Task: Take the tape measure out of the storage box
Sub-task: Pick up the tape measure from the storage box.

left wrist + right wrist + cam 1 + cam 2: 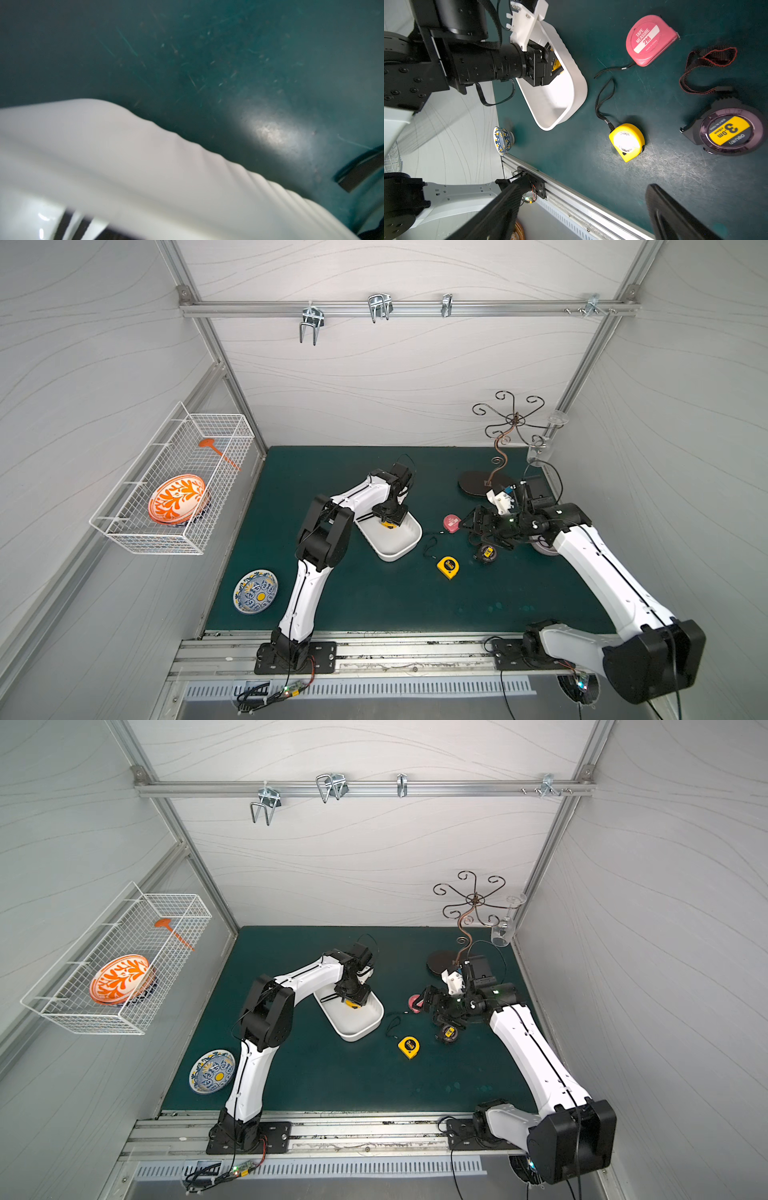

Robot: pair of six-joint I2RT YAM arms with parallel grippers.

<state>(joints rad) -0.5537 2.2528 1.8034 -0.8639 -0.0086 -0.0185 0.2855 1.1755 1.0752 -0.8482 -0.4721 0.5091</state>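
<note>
A tape measure (389,524) sits in the upper-left end of the white storage box (401,547) at frame centre. The box's length runs upper left to lower right. The left hand (389,518) hides the tape measure's facing and grips it. The right hand (482,531) hangs wide open and empty, right of centre.

A pink tape measure (451,523) lies on the green bench (395,601) just ahead of the right gripper (478,531). A black tape measure (485,552) sits just beside that gripper, a yellow tape measure (448,566) slightly farther out. A curled metal stand (515,419) rises behind it. Well past the left gripper (390,522) lie a blue patterned plate (255,591) and a wall-hung wire basket (158,541) holding an orange plate (178,498).
</note>
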